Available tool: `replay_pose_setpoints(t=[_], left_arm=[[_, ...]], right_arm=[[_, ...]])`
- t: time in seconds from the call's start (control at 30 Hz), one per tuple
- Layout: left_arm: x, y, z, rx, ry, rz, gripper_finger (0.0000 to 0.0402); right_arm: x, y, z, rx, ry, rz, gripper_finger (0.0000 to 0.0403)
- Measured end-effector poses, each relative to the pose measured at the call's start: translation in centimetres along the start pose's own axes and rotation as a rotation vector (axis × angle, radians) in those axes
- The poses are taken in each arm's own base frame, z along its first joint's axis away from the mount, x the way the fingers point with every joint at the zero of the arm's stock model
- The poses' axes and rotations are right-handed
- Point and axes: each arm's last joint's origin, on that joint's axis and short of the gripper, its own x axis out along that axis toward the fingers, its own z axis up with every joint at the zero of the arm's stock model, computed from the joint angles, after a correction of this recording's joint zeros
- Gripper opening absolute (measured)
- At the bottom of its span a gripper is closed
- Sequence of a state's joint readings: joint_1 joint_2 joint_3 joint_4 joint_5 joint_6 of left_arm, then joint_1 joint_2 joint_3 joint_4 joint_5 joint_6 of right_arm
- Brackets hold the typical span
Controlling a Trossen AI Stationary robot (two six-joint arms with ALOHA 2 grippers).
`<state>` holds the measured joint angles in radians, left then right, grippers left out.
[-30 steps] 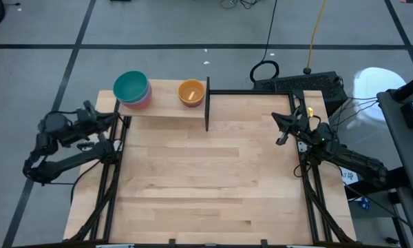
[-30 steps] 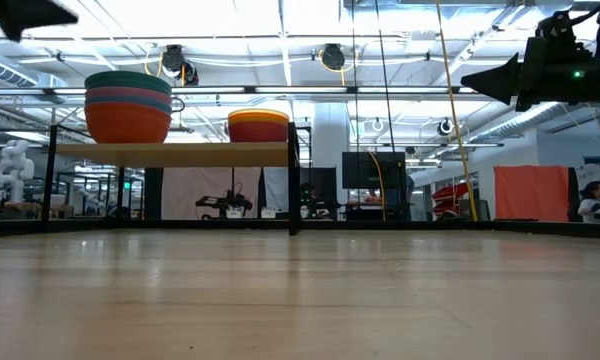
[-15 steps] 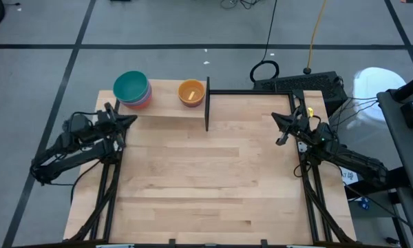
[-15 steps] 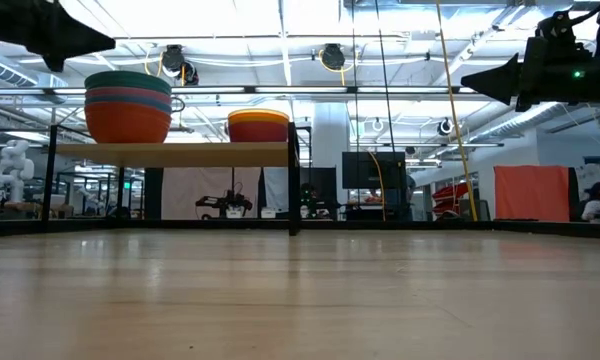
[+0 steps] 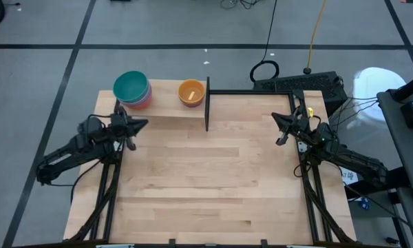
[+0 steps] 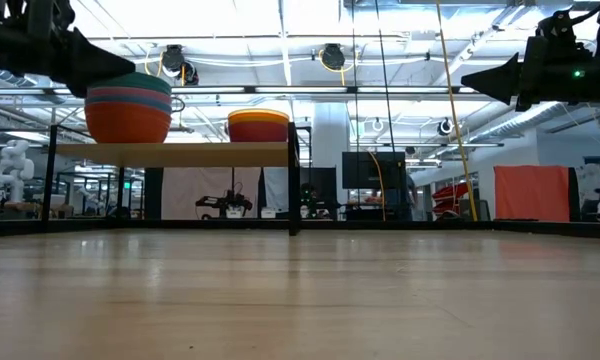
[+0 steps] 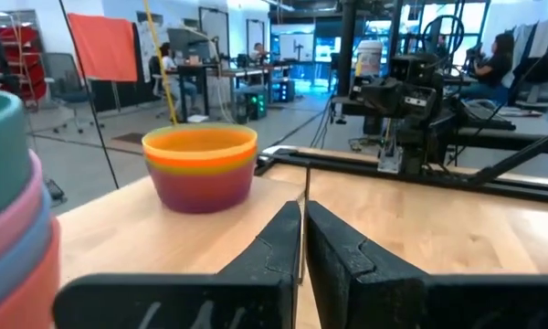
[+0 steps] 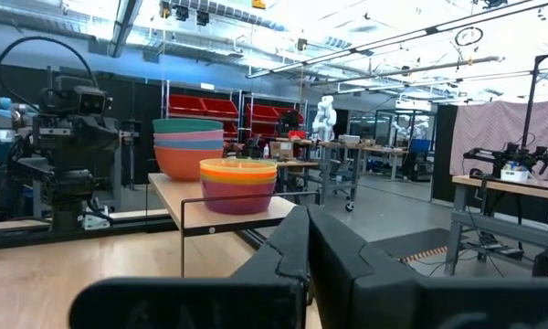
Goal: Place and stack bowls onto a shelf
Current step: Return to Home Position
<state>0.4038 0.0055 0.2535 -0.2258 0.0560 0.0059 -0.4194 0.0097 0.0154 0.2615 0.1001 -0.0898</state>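
the left gripper (image 5: 142, 125) hangs above the back-left part of the tabletop (image 5: 213, 186), its two dark fingers (image 7: 347, 260) pressed almost together with only a thin slit between them and nothing held in it. just ahead of its tips lies the shelf (image 5: 166, 105), a pale wood board with both bowl stacks on it. the teal-topped stack (image 5: 131, 88) stands close to this gripper, off to one side of its line of aim, showing teal over pink over blue over an orange-red bowl in the left wrist view. the yellow-topped stack (image 5: 191, 91) sits farther ahead of the same fingers, near the far end of the board, with yellow on top, orange under it and a reddish-purple bowl at the bottom. beyond that stack, from the left gripper's side, rises the shelf's black upright (image 5: 207, 103). the right gripper (image 5: 277, 118) waits over the opposite edge of the table, well apart from the shelf, its fingers likewise drawn nearly together around nothing. from its position the black upright stands between it and the bowls, the yellow-topped stack being the nearer and the teal-topped stack behind it.
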Motion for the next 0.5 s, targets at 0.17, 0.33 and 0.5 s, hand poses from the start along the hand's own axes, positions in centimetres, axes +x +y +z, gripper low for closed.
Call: replay_pose_setpoints(t=[0.17, 0.33, 0.5], left_arm=[[0.5, -0.1, -1.2, -0.029, 0.002, -0.033, 0.0026], [1.2, -0.2, -2.6, -0.043, -0.017, -0.077, 0.0026], [1.6, -0.2, -3.7, -0.060, -0.016, -0.079, 0.0026]], right_arm=[[0.0, 0.0, 0.0, 0.000, 0.000, 0.000, 0.0000], [0.0, 0.0, 0.0, 0.000, 0.000, 0.000, 0.0000], [0.0, 0.0, 0.0, 0.006, 0.000, 0.000, 0.0000]])
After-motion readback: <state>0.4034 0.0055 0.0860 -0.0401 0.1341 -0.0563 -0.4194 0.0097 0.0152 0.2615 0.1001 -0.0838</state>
